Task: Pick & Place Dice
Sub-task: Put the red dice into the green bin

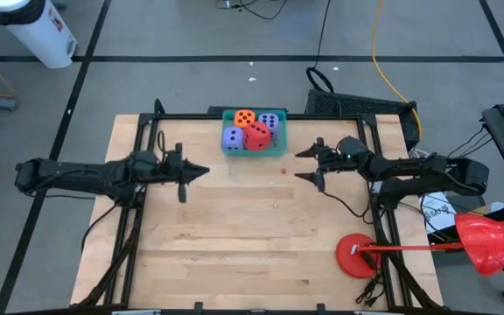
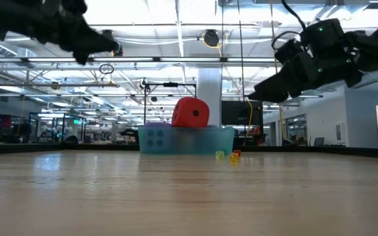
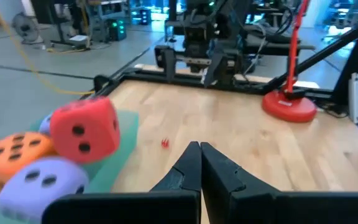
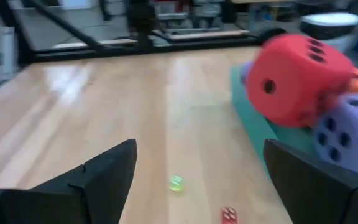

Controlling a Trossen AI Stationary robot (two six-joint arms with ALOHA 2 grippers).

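Note:
Four soft dice sit in a teal tray (image 1: pixel 254 147) near the table's far edge: an orange die (image 1: pixel 245 117), two purple dice (image 1: pixel 269 121) (image 1: pixel 233 137), and a red die (image 1: pixel 258 135) resting tilted on top of the others. The red die (image 2: pixel 190 113) rises above the tray wall in the low view. My left gripper (image 1: pixel 201 171) hovers shut, left of and nearer than the tray, its fingers (image 3: pixel 199 163) closed together. My right gripper (image 1: pixel 302 165) hovers open to the right of the tray; the red die (image 4: pixel 297 78) shows beyond its spread fingers, and it holds nothing.
Three tiny dice lie on the wood in front of the tray, one yellow-green (image 4: pixel 176 183), one yellow-orange and one red (image 4: pixel 229 214). A red round disc base (image 1: pixel 359 256) with a red pole stands at the near right. A black frame rail (image 1: pixel 261 115) borders the table.

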